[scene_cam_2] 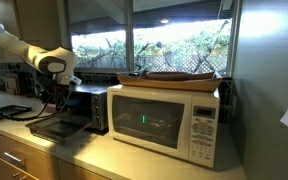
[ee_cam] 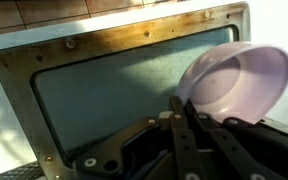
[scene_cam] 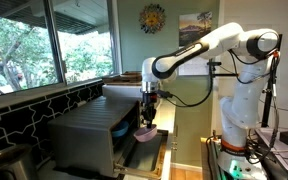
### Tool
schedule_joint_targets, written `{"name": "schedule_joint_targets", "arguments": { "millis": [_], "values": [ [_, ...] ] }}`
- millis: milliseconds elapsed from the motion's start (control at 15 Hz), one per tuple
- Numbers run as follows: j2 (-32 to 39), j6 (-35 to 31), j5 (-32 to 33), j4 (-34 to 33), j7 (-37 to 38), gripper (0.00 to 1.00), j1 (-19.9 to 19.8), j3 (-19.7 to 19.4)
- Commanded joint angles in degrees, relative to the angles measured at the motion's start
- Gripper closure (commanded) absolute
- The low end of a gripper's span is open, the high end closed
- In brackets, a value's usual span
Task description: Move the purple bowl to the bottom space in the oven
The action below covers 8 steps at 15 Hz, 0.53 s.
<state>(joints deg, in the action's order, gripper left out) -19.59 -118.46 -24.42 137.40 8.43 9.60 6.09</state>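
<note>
The purple bowl [ee_cam: 239, 78] is gripped by its rim in the closed claw [ee_cam: 184, 104] and hangs just below it, over the lowered oven door [ee_cam: 114, 95]. The oven [scene_cam: 89, 130] stands open. Placement in the bottom space ahead of the claw, and release, are judged still outstanding.

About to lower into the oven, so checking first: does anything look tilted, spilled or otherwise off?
Only the bowl stands out. It hangs tipped on its side in the gripper, pinched by the rim, above the open oven door. It looks empty, and nothing has spilled on the door.
</note>
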Motion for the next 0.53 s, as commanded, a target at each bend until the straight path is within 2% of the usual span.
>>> {"name": "schedule_joint_targets", "arguments": {
  "millis": [0,133,467],
  "values": [
    [1.1,-3.5,-0.9,1.9,2.8,0.99,-1.0,0.7],
    [1.5,-4.7,-0.8,2.7,4.1,0.99,-1.2,0.7],
    [2.3,-16.4,2.1,5.3,13.9,0.99,-2.6,3.1]
  ]
}}
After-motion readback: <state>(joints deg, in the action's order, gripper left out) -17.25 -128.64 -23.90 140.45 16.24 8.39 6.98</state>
